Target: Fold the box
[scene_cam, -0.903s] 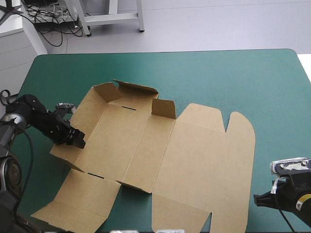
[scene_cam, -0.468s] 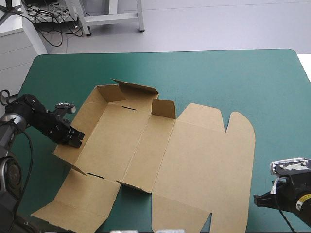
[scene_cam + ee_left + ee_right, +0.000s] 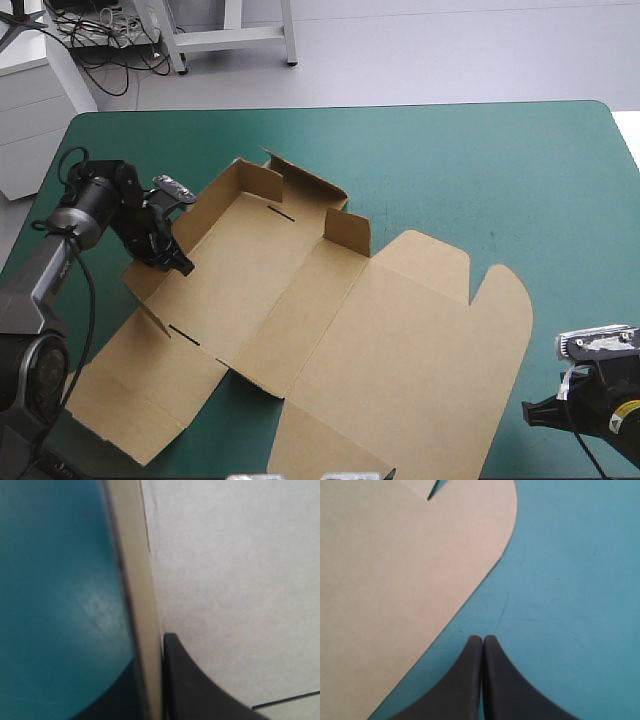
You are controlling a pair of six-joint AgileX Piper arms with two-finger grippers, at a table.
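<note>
The side wall of the box (image 3: 330,330) is pinched by the left fingers (image 3: 200,695), to be stood upright next, it is judged; the right fingers (image 3: 470,680) are pressed together

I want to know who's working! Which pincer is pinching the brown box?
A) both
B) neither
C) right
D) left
D: the left pincer is clamped on the box at its side wall; the right pincer is shut over the teal-green cover, beside the box.
</note>
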